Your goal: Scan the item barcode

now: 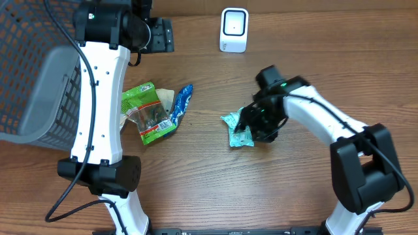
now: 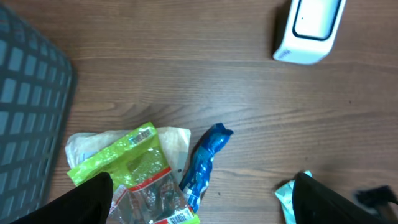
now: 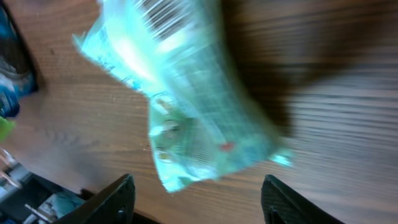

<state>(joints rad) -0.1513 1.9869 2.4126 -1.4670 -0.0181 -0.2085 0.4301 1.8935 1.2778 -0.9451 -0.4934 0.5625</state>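
Observation:
The item, a teal packet (image 1: 238,134), lies flat on the wooden table right of centre. In the right wrist view the teal packet (image 3: 193,106) is blurred, with barcode stripes near its top edge. My right gripper (image 1: 258,124) hovers just over it. In the right wrist view the right gripper (image 3: 198,183) is open, its fingers wide apart with the packet's lower end just ahead of them, not held. The white scanner (image 1: 234,29) stands at the back centre, and the left wrist view shows the scanner (image 2: 309,28) at top right. My left gripper (image 2: 202,190) is open and empty, high at the back left.
A green packet (image 1: 147,111) lies on a white packet (image 1: 168,98), with a blue packet (image 1: 183,103) beside them, left of centre. A grey mesh basket (image 1: 32,72) fills the left side. The left arm (image 1: 98,111) stands between the basket and these packets.

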